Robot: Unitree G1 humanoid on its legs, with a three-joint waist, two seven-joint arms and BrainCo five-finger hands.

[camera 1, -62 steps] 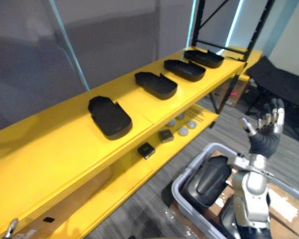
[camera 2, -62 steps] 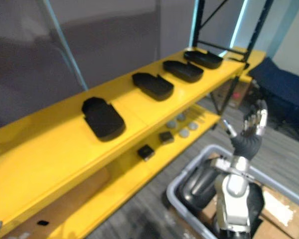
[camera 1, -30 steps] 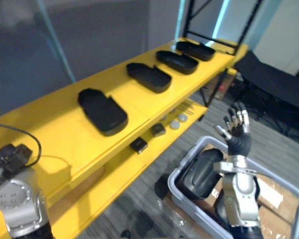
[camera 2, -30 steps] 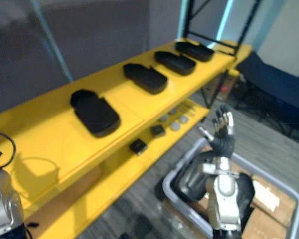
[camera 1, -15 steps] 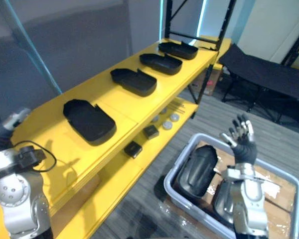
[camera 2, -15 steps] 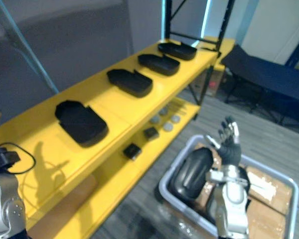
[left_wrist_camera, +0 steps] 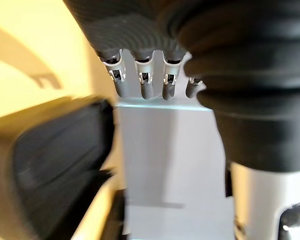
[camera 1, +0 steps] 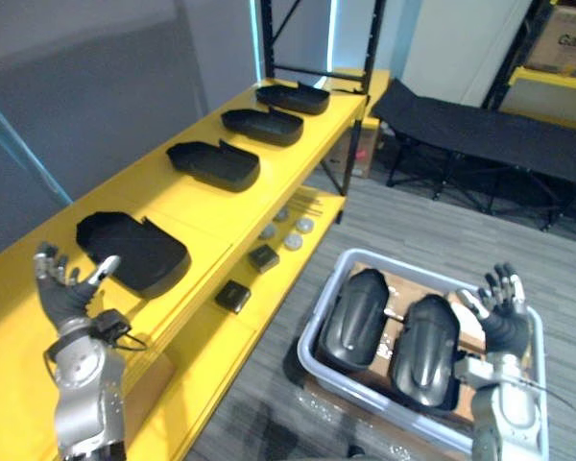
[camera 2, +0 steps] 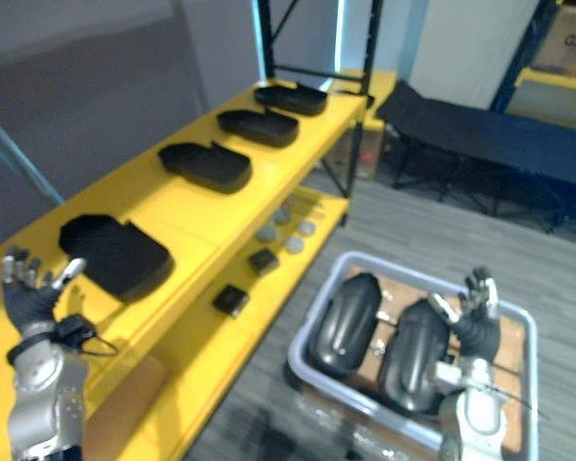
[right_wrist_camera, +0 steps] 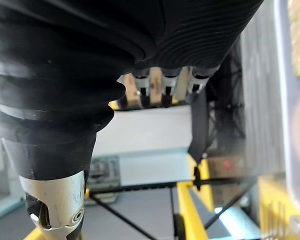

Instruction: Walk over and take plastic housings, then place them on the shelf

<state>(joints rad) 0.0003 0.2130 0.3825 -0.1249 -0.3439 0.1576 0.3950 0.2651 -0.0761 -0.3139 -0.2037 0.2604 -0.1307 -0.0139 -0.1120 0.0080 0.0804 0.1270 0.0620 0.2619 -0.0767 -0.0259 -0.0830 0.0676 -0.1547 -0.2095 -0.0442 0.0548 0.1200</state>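
Observation:
Two black plastic housings (camera 1: 353,317) (camera 1: 425,351) lie side by side in a grey bin (camera 1: 360,392) on the floor. Several more housings sit in a row on the yellow shelf top (camera 1: 206,206), the nearest one (camera 1: 134,252) at my left. My left hand (camera 1: 62,293) is raised beside that nearest housing with straight fingers (left_wrist_camera: 142,85) and holds nothing. My right hand (camera 1: 502,312) is up over the bin's right end, fingers (right_wrist_camera: 162,85) spread and empty.
The lower shelf carries two small black boxes (camera 1: 233,296) (camera 1: 262,256) and a few grey discs (camera 1: 290,236). A black rack upright (camera 1: 358,106) stands at the shelf's far end. A black cot (camera 1: 480,130) is behind the bin. Cardboard (camera 1: 466,331) lines the bin.
The camera has swung right and down, bringing the whole bin and both its housings into sight. My left hand has risen, open, in front of the shelf. My right hand stays raised and open.

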